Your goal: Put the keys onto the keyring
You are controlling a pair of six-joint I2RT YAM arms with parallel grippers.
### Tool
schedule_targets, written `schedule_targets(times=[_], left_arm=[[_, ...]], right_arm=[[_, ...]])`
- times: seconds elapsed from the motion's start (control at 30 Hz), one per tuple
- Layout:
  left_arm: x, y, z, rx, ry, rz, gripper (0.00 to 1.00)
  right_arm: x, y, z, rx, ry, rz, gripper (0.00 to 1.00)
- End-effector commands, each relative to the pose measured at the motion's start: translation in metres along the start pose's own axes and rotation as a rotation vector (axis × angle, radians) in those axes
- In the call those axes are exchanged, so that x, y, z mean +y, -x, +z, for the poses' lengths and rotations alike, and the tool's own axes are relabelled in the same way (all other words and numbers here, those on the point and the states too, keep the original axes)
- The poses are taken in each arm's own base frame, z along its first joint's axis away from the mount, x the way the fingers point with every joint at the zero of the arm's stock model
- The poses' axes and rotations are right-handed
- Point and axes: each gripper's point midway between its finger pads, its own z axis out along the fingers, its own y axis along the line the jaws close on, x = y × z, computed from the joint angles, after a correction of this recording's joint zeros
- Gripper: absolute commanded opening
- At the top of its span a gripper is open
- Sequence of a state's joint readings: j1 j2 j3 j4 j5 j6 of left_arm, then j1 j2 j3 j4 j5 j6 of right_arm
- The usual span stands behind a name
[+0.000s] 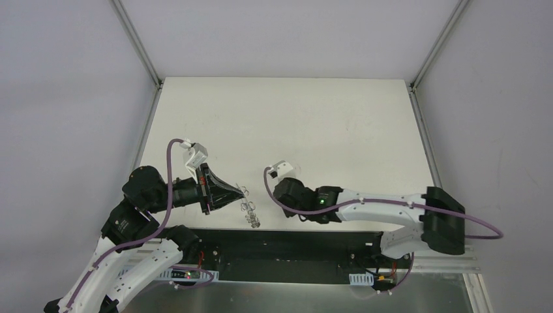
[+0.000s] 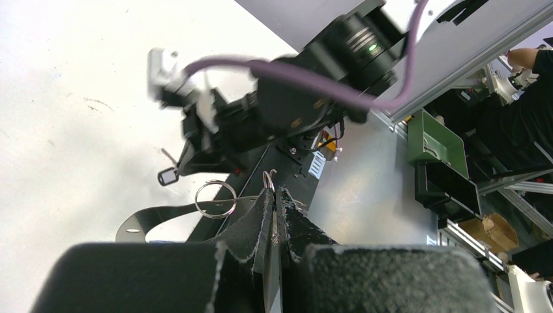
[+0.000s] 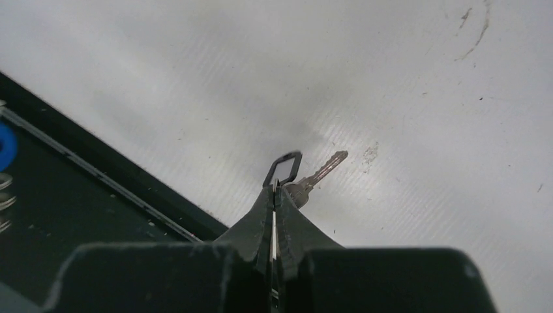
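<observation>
My left gripper (image 1: 239, 192) is shut on the keyring, a thin wire loop that shows edge-on just past the fingertips in the left wrist view (image 2: 269, 177). A second split ring (image 2: 215, 199) sits just left of it. Small silver rings hang below the left fingertips. My right gripper (image 1: 283, 203) points down and is shut on the black-headed key (image 3: 285, 168), whose silver blade (image 3: 324, 169) sticks out to the right above the table. The same key shows in the left wrist view (image 2: 168, 176). A blue key head (image 3: 5, 146) peeks in at the left edge.
The black base strip (image 1: 293, 244) runs along the table's near edge under both grippers. The white table (image 1: 287, 124) stretches away behind, with aluminium frame posts at its back corners. Green and black bins (image 2: 437, 140) stand off the table.
</observation>
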State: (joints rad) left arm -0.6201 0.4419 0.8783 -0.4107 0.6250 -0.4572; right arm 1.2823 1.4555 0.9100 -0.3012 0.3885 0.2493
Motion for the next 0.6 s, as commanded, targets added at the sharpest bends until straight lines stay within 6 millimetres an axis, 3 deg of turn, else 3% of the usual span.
schedule_targets(times=[0.0,0.4,0.57], left_arm=[[-0.018,0.017,-0.007,-0.043,-0.050,0.055,0.00],[-0.037,0.020,-0.005,-0.025,-0.166,0.069,0.00],[-0.047,0.018,-0.002,0.006,-0.237,0.061,0.00]], right_arm=[[0.004,0.026,-0.044,-0.136,0.114,0.071,0.00],[0.034,0.055,-0.158,-0.356,0.584,0.061,0.00],[0.052,0.058,-0.189,-0.384,0.751,0.054,0.00]])
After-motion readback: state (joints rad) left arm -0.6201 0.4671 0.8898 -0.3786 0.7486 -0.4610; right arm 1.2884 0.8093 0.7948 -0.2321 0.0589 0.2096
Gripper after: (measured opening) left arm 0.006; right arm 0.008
